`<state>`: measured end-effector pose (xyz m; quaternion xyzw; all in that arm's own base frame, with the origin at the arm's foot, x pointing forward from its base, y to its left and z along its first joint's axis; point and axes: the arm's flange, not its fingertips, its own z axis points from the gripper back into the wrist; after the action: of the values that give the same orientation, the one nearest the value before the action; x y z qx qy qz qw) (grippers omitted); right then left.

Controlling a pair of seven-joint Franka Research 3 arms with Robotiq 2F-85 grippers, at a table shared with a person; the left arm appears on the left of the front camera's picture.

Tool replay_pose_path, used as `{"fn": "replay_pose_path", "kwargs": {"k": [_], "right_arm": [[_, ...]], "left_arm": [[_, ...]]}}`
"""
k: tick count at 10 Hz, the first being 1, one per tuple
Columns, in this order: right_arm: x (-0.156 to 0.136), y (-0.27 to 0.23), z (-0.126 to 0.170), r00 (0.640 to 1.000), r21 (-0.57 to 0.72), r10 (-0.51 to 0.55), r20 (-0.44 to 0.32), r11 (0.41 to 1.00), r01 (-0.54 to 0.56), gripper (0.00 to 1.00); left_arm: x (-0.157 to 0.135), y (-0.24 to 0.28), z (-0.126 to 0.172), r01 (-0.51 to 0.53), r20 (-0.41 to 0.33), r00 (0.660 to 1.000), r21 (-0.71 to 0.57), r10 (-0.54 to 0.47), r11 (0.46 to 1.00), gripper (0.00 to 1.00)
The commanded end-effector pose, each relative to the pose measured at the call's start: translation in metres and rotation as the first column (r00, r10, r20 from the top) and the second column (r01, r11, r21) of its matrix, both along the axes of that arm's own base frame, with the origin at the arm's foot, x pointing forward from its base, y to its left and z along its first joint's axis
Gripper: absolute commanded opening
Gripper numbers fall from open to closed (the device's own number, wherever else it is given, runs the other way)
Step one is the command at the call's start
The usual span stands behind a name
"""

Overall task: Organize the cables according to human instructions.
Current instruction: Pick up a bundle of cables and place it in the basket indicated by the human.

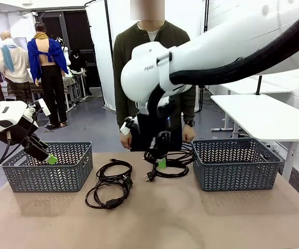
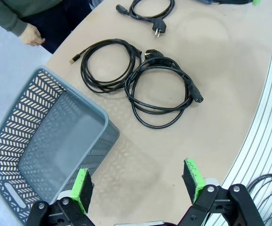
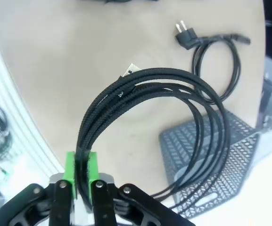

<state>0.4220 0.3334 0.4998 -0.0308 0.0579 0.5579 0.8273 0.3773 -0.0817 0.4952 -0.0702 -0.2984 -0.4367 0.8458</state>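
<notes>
My right gripper [image 3: 82,172] is shut on a braided black cable coil [image 3: 173,103], which hangs from its fingers above the table. In the front view this gripper [image 1: 162,162] is mid-table with the held coil [image 1: 183,155] beside the right basket. Beneath it a second coil with a plug end [image 3: 216,61] lies on the table [image 1: 162,174]. Two more coils [image 2: 110,63] [image 2: 159,89] lie overlapping left of centre [image 1: 109,184]. My left gripper [image 2: 138,183] is open and holds nothing, hovering at the near rim of the left basket [image 2: 46,155] [image 1: 50,158].
Two grey mesh baskets stand on the table, one left [image 1: 48,168] and one right [image 1: 235,163]. A person stands at the far edge, one hand [image 2: 32,35] near the table rim. White tables [image 1: 266,111] stand at the right beyond.
</notes>
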Motion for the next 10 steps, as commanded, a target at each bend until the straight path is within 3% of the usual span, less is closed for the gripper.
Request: {"fn": "replay_pose_path", "kwargs": {"k": [1, 3, 4, 10], "right_arm": [[0.000, -0.028, 0.015, 0.993, -0.040, 0.115, -0.002, 0.993, -0.115, 0.00], [-0.001, -0.045, 0.024, 0.988, -0.032, 0.156, 0.001, 0.987, -0.156, 0.00], [0.000, -0.026, 0.020, 0.994, -0.029, 0.105, -0.013, 0.994, -0.106, 0.00], [0.000, -0.028, 0.020, 0.992, -0.035, 0.127, -0.018, 0.991, -0.127, 0.00]], "left_arm": [[0.001, 0.002, -0.001, 0.004, -0.004, 1.000, -0.001, -0.004, 1.000, 1.00], [0.001, 0.002, -0.001, 0.004, -0.004, 1.000, -0.001, -0.004, 1.000, 1.00], [0.001, 0.002, -0.001, 0.004, -0.004, 1.000, -0.001, -0.004, 1.000, 1.00], [0.001, 0.002, -0.001, 0.004, -0.004, 1.000, -0.001, -0.004, 1.000, 1.00]]}}
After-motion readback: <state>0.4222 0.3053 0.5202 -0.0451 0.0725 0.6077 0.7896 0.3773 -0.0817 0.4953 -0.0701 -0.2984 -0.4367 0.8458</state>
